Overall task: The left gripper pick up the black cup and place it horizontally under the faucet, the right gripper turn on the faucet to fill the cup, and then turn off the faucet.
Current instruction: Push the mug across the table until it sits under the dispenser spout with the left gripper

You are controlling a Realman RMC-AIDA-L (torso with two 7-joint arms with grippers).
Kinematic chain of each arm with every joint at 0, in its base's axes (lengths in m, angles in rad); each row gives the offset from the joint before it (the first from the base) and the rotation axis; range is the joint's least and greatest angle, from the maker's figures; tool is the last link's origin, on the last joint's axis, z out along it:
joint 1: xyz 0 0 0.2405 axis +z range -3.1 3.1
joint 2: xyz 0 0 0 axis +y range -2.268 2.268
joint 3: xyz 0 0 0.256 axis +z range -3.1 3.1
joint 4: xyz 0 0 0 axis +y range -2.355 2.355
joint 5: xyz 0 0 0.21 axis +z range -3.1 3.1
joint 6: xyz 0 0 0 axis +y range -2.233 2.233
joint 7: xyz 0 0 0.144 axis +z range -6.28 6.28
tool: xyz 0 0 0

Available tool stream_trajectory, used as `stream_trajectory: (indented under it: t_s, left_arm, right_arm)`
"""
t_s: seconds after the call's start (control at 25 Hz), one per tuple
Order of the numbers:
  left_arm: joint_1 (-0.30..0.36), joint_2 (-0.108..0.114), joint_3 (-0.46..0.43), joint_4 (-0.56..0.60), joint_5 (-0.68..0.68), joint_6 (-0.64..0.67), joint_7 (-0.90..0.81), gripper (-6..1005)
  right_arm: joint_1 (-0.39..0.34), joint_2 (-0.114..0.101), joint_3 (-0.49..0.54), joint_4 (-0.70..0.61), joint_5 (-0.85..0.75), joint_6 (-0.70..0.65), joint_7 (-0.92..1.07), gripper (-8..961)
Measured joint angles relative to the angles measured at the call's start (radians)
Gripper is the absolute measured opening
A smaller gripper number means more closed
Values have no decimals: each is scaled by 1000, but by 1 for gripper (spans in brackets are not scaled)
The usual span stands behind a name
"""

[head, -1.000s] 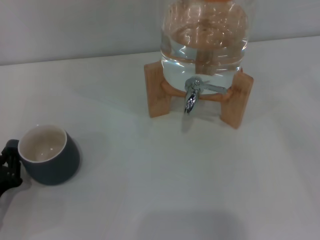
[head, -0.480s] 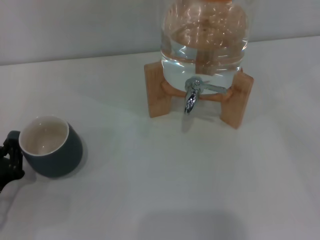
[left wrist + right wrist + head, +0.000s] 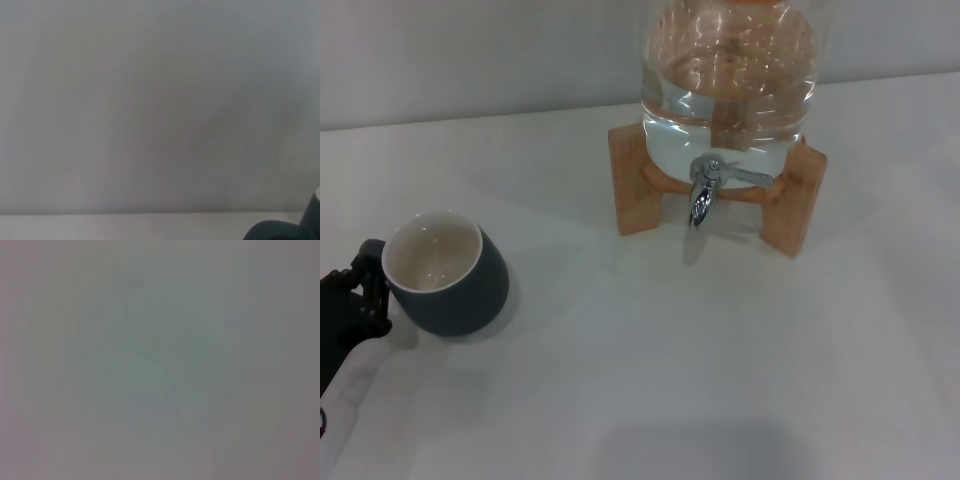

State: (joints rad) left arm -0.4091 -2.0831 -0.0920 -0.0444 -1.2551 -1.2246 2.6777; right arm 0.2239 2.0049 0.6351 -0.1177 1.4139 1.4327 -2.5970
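Observation:
The black cup (image 3: 450, 285) is at the left of the head view, cream inside showing, tilted a little and seemingly raised off the white table (image 3: 650, 340). My left gripper (image 3: 368, 290) is at its left side, shut on the cup's handle. A dark rounded edge (image 3: 280, 232) shows in a corner of the left wrist view; I cannot tell what it is. The chrome faucet (image 3: 702, 195) with its thin lever hangs from the clear glass jar (image 3: 730, 80) at the back right, well away from the cup. The right gripper is out of view.
The jar holds water and rests on a wooden stand (image 3: 634, 180) with two legs. A pale wall rises behind the table. The right wrist view shows only a blank grey-green surface.
The left gripper has carried the cup to the right and a little farther from me. The faucet and jar have not moved.

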Motion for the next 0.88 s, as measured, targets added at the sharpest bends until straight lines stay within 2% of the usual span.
stream_trajectory:
  t_s: [0.88]
  left_arm:
    - [-57,-2,0,-83,115,37,-3,116]
  right_arm:
    - [0,0,-9,4,-9,0,-2,855]
